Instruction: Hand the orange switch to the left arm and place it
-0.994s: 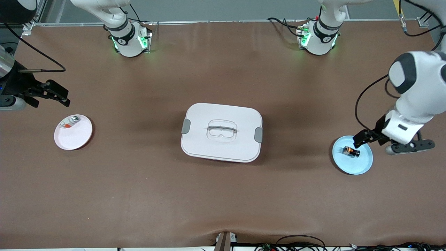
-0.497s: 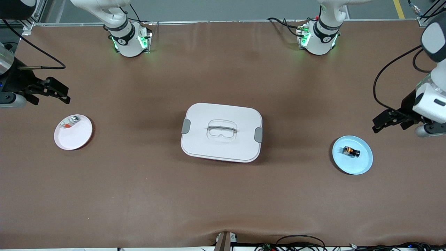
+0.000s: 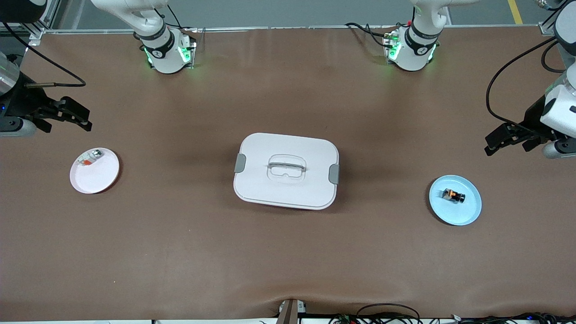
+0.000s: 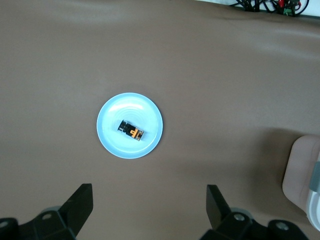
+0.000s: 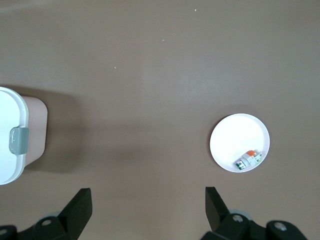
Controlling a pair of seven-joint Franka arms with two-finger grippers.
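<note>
I see both arms up in the air, each at its own end of the table. The left end effector (image 3: 506, 141) hangs with its fingers (image 4: 80, 205) spread wide and nothing between them. The right end effector (image 3: 74, 118) hangs the same way, fingers (image 5: 80, 207) wide apart and empty, wrist camera looking straight down.

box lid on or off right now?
On. The box is shut: its lid sits flush, with the grey latches at both ends.

Matt brown table (image 3: 180, 252) covering, faintly creased; smooth white plastic box (image 3: 286, 170), grey latches; glossy blue plate (image 3: 468, 213).
</note>
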